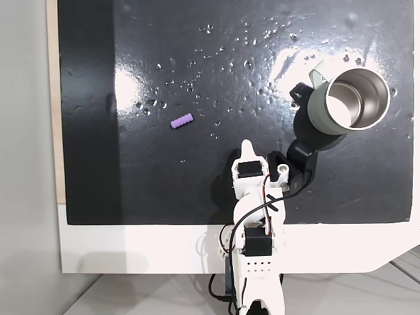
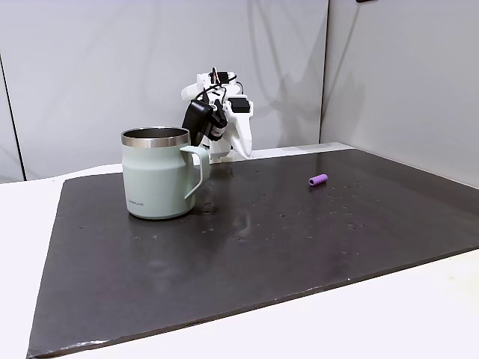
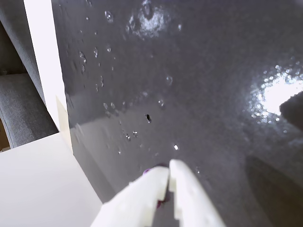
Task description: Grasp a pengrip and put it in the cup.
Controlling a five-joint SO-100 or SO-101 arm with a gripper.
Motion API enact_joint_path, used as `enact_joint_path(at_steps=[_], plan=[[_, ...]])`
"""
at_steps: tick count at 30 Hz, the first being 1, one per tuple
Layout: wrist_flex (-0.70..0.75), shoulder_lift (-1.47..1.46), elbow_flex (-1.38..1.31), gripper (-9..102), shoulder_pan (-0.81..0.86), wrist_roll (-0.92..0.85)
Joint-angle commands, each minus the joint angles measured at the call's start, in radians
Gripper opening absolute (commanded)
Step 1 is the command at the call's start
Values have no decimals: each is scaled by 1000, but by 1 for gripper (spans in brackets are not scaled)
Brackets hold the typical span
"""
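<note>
The light-purple ribbed pengrip [image 1: 182, 121] lies flat on the black mat, left of centre; in another fixed view the pengrip [image 2: 318, 179] sits right of the cup. The grey-green cup [image 1: 348, 102] stands upright at the mat's right side with its steel inside showing and nothing in it; from the side, the cup [image 2: 157, 179] turns its pale handle to the right. My gripper [image 1: 246, 147] is held over the mat's near edge, apart from both. In the wrist view the gripper [image 3: 168, 172] has its white fingers closed together, and a sliver of the purple pengrip [image 3: 148, 170] peeks from behind them.
The black mat [image 1: 197, 52] has small shiny bumps and bright glare patches. It lies on a white table [image 1: 131, 249]. The folded arm [image 2: 217, 112] stands behind the cup near a grey wall. The mat's left edge [image 3: 64, 109] shows in the wrist view.
</note>
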Motion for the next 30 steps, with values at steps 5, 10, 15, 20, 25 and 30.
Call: enact_joint_path(at_steps=[5,10,15,20,25,30], plan=[[-32,11,-3,0,9,0],[-32,11,-3,0,9,0],[-32,11,-3,0,9,2],[-43,11,-44,0,-25,18],[-17,-63,-170,0,-71,17],[-29,-380,-362,0,-80,29]])
